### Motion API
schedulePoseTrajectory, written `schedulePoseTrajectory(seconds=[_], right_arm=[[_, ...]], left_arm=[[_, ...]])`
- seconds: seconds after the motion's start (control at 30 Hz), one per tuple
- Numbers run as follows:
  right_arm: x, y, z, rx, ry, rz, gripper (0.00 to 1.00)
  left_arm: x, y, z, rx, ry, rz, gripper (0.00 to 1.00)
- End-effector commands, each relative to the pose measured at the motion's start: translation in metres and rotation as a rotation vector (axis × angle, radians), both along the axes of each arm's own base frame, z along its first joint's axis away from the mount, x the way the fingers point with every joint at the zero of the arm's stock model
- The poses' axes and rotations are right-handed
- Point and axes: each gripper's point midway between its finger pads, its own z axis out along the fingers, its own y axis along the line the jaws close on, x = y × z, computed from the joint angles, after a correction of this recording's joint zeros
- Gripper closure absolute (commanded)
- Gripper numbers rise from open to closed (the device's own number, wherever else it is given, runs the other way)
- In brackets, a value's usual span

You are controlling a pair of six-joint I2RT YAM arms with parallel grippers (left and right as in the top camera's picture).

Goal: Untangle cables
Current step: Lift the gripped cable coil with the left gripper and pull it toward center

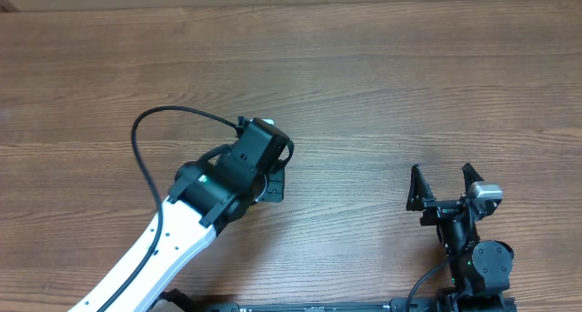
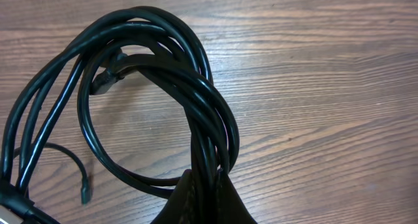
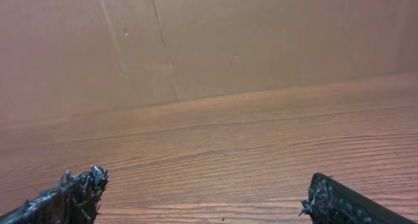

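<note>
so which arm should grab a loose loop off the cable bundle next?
Right, probably. The left gripper is shut on the cables, anchoring the coiled bundle. The right gripper is open and empty, off to the side over the table, free to reach in.

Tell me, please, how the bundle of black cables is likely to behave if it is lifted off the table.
The cables lie in loose curved loops, so they would probably sag rather than hold shape. Pinched at one spot by the left gripper, the coil likely swings. The loose plug end may dangle and snag.
</note>
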Motion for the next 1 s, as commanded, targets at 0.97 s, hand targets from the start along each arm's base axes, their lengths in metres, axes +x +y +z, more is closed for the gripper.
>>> schedulePoseTrajectory(seconds=[0.97], right_arm=[[0.000, 0.000, -0.001, -0.001, -0.005, 0.001, 0.00]], left_arm=[[-0.036, -0.059, -0.008, -0.218, 0.176, -0.337, 0.96]])
